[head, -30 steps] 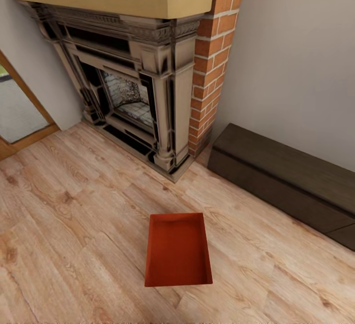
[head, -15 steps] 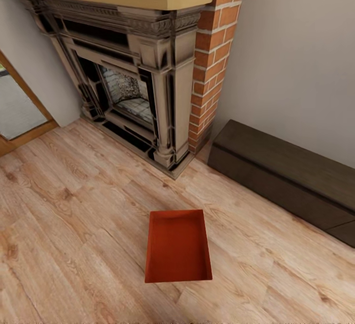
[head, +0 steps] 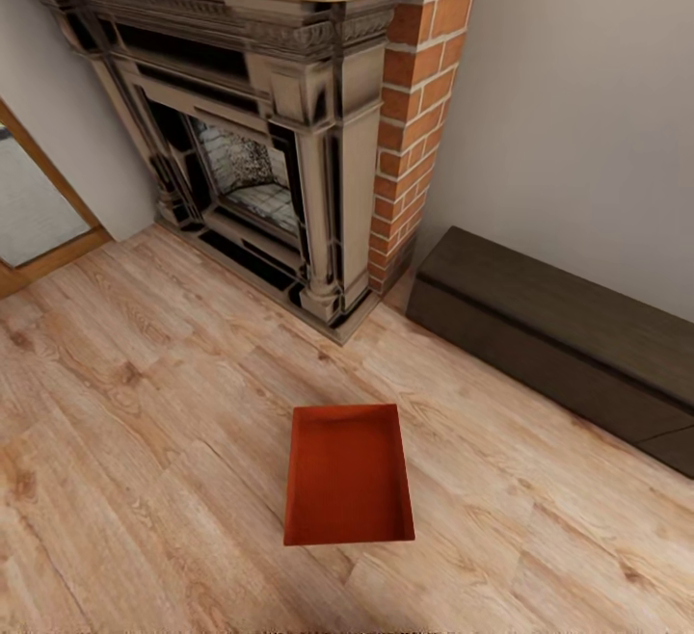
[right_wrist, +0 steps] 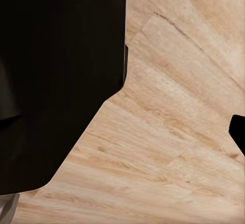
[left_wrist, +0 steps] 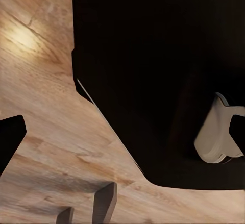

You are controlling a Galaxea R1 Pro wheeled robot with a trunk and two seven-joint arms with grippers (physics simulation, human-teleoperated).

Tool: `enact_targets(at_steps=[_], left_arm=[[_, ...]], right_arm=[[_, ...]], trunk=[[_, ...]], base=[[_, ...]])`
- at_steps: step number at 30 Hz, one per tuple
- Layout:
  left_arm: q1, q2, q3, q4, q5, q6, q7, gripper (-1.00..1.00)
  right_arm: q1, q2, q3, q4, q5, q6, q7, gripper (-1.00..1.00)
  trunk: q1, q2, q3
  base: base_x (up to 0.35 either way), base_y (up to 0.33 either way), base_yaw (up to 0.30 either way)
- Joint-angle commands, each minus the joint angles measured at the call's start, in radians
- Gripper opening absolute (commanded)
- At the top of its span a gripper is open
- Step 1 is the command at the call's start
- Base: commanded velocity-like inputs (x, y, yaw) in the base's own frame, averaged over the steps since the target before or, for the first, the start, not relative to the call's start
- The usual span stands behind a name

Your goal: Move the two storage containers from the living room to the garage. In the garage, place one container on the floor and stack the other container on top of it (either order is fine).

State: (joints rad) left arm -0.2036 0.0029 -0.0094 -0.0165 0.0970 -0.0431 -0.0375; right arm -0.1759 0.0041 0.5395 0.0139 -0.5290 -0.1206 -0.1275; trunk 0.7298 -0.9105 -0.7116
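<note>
One of the storage containers (head: 349, 475), an orange-red topless bin, rests empty on the light wood plank floor of the living room, low in the middle of the head view. Nothing touches it. In the left wrist view two dark fingertips poke in at opposite edges, one above the planks, one in front of the robot's black base (left_wrist: 153, 55). The right wrist view has one dark fingertip (right_wrist: 238, 132) at its edge, over bare planks. My left gripper is wide open; the right view doesn't let me judge how its jaws stand.
A dark ornate fireplace (head: 251, 171) with a wooden mantel and a brick column (head: 414, 104) stands behind the bin. A long dark low bench (head: 559, 345) runs along the right wall. A wood-framed glass door (head: 34, 220) is at far left. Open planks surround the bin.
The whole head picture has slid slightly, with the fireplace and mantel sitting higher, so the camera moved. The bin has stayed where it was on the floor.
</note>
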Motion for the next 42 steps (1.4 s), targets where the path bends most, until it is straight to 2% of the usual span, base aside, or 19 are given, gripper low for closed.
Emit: enact_targets(at_steps=[1, 10, 22, 42], left_arm=[[0.000, 0.000, -0.002, 0.001, 0.010, -0.003, -0.004, 1.00], [0.000, 0.000, -0.002, 0.001, 0.010, -0.003, -0.004, 1.00], [0.000, 0.000, -0.002, 0.001, 0.010, -0.003, -0.004, 1.00], [0.000, 0.000, -0.002, 0.001, 0.010, -0.003, -0.004, 1.00]], right_arm=[[0.000, 0.000, 0.008, 0.001, -0.009, -0.004, -0.001, 1.00], [-0.001, 0.002, 0.006, 0.001, -0.008, -0.004, -0.001, 1.00], [-0.001, -0.002, 0.005, 0.001, -0.008, -0.006, -0.002, 1.00], [-0.001, -0.003, 0.005, 0.001, -0.008, -0.005, -0.001, 1.00]], trunk=[[0.000, 0.000, -0.002], [0.000, 0.000, -0.014], [0.000, 0.000, -0.015], [0.000, 0.000, -0.015]], base=[[0.000, 0.000, 0.000], [0.000, 0.000, 0.000], [0.000, 0.000, 0.083], [0.000, 0.000, 0.004]])
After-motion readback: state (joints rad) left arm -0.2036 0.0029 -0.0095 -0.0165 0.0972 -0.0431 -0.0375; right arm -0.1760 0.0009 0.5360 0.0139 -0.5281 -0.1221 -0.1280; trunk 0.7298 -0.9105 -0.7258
